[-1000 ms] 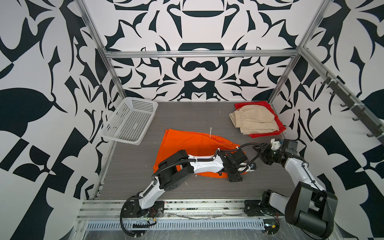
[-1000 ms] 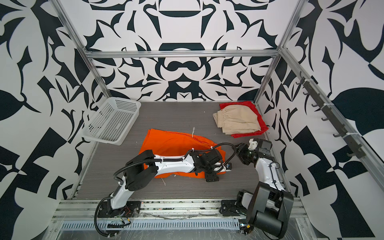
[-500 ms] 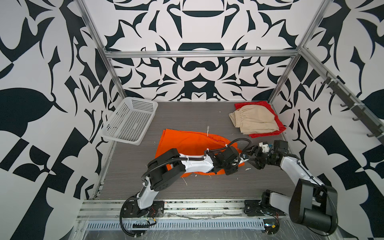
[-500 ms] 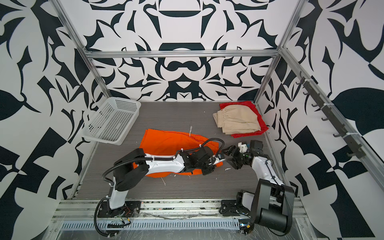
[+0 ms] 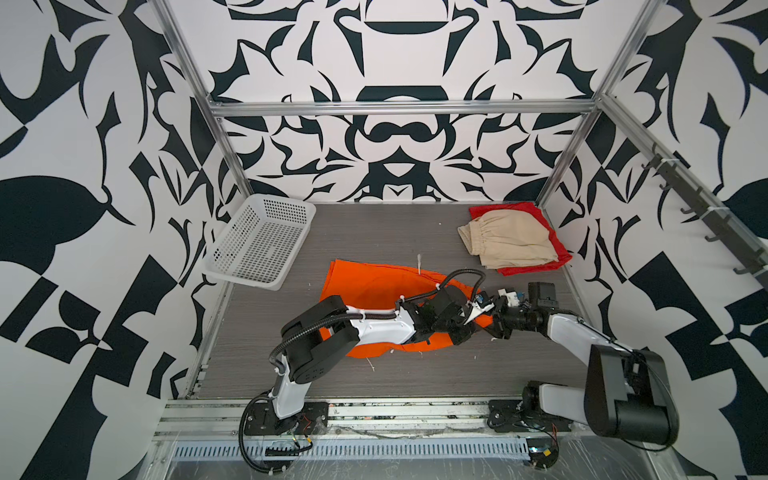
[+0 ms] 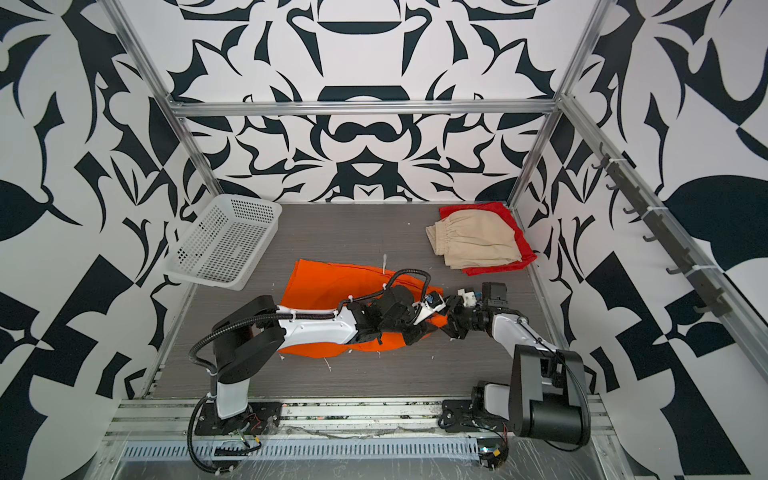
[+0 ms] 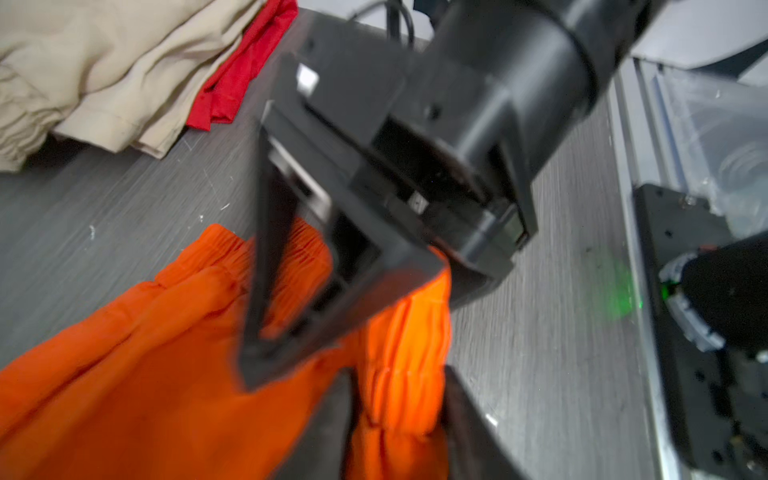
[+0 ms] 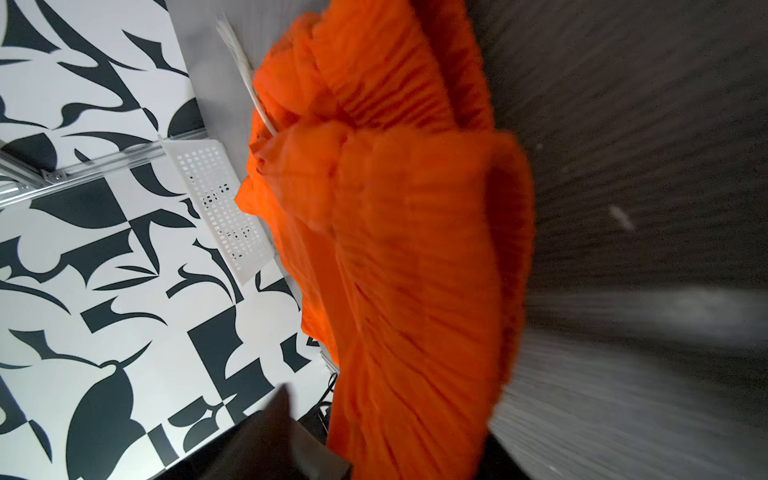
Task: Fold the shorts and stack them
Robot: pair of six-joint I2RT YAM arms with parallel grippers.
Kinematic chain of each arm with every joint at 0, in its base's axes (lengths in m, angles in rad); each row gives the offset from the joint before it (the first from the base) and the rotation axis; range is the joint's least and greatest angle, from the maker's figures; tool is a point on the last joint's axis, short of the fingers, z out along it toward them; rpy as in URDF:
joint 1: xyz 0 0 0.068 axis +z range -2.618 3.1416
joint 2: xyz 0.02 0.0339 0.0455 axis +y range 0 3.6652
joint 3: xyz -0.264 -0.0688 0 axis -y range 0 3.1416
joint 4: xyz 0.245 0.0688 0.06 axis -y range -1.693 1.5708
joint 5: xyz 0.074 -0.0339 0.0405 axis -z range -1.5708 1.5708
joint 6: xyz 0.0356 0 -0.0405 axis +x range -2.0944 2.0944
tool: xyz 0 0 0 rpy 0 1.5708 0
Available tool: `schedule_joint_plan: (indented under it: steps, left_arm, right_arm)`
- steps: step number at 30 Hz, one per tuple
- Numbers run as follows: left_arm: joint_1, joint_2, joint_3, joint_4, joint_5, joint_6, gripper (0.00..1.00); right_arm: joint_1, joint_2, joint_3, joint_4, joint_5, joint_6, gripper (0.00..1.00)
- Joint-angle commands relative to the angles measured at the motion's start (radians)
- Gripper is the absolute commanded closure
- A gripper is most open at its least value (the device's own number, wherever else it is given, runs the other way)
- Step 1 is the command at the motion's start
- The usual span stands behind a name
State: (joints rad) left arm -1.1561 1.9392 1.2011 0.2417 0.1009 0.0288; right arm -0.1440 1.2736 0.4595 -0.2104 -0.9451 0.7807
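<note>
Right now both my arms reach low over the surface [image 5: 374, 232] and meet at the right-hand end of the orange shorts [image 5: 374, 286]. In both top views these lie spread across the middle of the surface [image 6: 328, 282], with a white drawstring [image 5: 419, 264] poking out from their far edge. My left arm lies across the near part of the cloth and hides it. My left claw [image 7: 399, 428] sits at the gathered waistband [image 7: 291, 245]. Its wrist camera shows its two dark fingers [image 7: 469, 415] standing apart with a bunched ridge of orange cloth running between them, but I cannot tell whether they press on it. My right claw [image 5: 494, 326] comes in from the opposite side, almost nose to nose with the left one. Seen from my left wrist, its triangular finger [image 7: 268, 257] lies over the waistband. Its own camera is blurred and shows orange folds filling the space between its fingers [image 8: 291, 440]; whether it pinches that cloth I cannot tell either. The beige shorts [image 5: 509, 241] lie folded on top of the red shorts [image 5: 532, 269] in the far right corner, well apart from the orange pair. A white basket [image 5: 249, 279] sits at the far left edge of the surface.
</note>
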Motion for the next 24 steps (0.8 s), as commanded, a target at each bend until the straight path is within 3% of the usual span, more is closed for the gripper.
schedule_joint_plan:
  steps: [1,3,7,13,17,24]
  left_arm:
    - [0.006,-0.076,0.012,-0.042,-0.056,-0.074,0.28]
    - [0.022,-0.127,-0.005,-0.081,-0.098,-0.128,0.23]
    - [0.082,-0.245,-0.075,-0.122,-0.141,-0.276,0.20]
    - [0.200,-0.425,-0.232,-0.206,-0.233,-0.541,0.20]
    - [0.266,-0.546,-0.344,-0.306,-0.361,-0.693,0.21]
    - [0.373,-0.737,-0.467,-0.441,-0.414,-0.764,0.20]
  right_arm:
    - [0.014,-0.045,0.129,-0.210,0.098,-0.157,0.72]
    - [0.024,-0.083,0.223,-0.391,0.236,-0.284,0.84]
    - [0.051,-0.115,0.356,-0.537,0.358,-0.376,0.95]
    - [0.180,-0.050,0.665,-0.734,0.609,-0.491,0.98]
    - [0.298,0.020,0.883,-0.814,0.743,-0.521,0.98]
    - [0.632,0.200,1.185,-0.852,0.905,-0.490,0.98]
